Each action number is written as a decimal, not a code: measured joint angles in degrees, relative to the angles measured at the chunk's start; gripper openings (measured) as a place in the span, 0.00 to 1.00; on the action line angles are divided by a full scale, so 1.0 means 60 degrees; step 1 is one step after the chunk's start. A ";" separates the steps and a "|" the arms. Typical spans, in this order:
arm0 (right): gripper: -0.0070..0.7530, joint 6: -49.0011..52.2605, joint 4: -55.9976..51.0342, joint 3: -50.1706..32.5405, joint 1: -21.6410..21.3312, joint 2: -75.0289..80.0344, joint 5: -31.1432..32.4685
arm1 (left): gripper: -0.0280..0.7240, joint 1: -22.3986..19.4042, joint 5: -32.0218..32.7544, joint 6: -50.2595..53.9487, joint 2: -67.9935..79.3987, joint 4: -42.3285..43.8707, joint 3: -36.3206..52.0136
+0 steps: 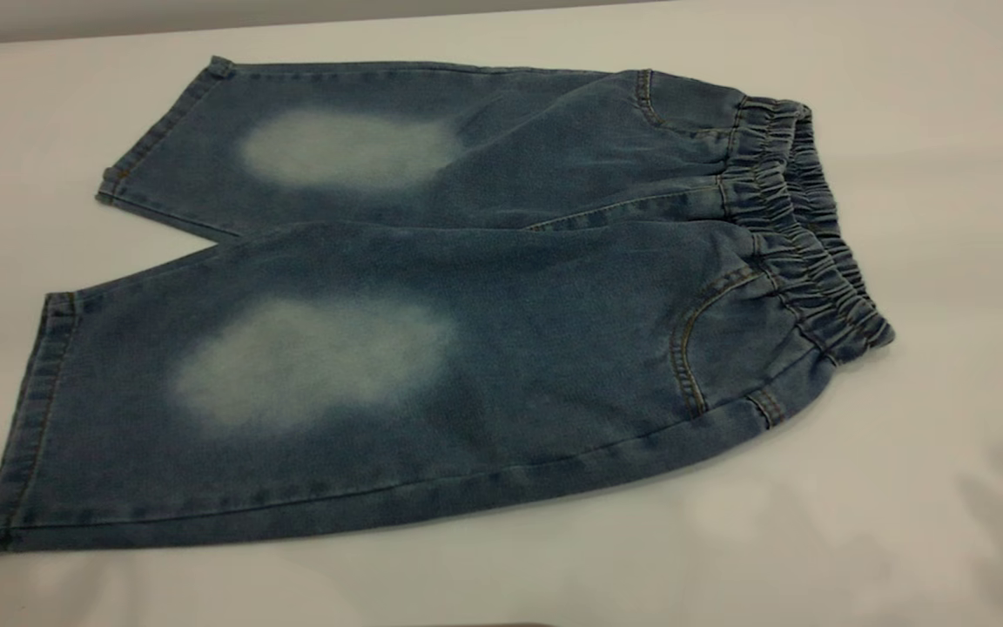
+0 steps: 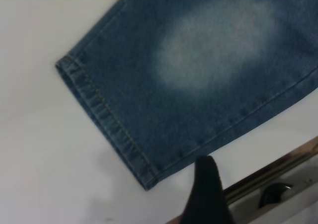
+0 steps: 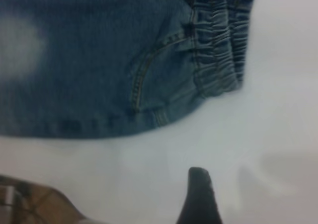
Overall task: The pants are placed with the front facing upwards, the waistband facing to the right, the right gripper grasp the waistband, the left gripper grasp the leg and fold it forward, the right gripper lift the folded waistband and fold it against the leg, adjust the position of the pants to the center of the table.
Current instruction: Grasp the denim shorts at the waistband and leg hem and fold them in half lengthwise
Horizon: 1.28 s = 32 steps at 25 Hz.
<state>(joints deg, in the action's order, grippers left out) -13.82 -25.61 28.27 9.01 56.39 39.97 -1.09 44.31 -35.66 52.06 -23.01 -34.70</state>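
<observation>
Denim, blue bleached-patch pants (image 1: pixel 432 305) lie flat mid-frame on your white table (image 1: pixel 945 488), waistband right. Left wrist view: black left gripper (image 2: pixel 206 194) tip beside leg (image 2: pixel 198 80) hem corner; fingers unreadable. Right wrist view: right gripper (image 3: pixel 198 196) below waistband, apart; same.

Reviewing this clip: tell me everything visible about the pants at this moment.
The pants are short, wide-legged blue denim with tan stitching. They lie flat and unfolded on the white table, front up. The gathered elastic waistband points to the exterior view's right, the stitched hems to its left. Each leg carries one pale bleached oval patch, and curved front pocket seams sit by the waistband. The legs spread slightly apart toward the hems. Nothing grips them: a dark gripper tip shows near the near leg's hem and another off the waistband corner, neither touching cloth.
</observation>
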 joint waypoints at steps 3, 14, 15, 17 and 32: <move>0.66 -0.0095 -0.0892 0.0010 0.0000 0.1438 -0.1035 | 0.70 0.0000 -0.0513 -0.0311 0.0817 -0.0302 0.0000; 0.66 -0.4962 -0.6323 0.0103 0.0000 0.6187 -0.2677 | 0.70 0.0000 -0.1189 -0.0521 0.2550 -0.0927 0.0000; 0.66 -0.5646 -0.7024 0.0122 0.0000 0.6557 -0.2632 | 0.70 0.0000 -0.1193 -0.0551 0.2621 -0.0964 0.0000; 0.66 -0.6895 -0.8264 0.0127 0.0000 0.7199 -0.2481 | 0.70 0.0000 -0.1200 -0.0607 0.2750 -0.0986 0.0000; 0.66 -1.0257 -1.1267 0.1114 -0.1974 1.0060 -0.0876 | 0.70 0.0000 -0.1220 -0.0687 0.2876 -0.1011 0.0000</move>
<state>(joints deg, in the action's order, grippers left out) -75.36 -93.22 34.95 -2.84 116.75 34.71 -1.09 36.99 -39.78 69.31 -29.07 -34.70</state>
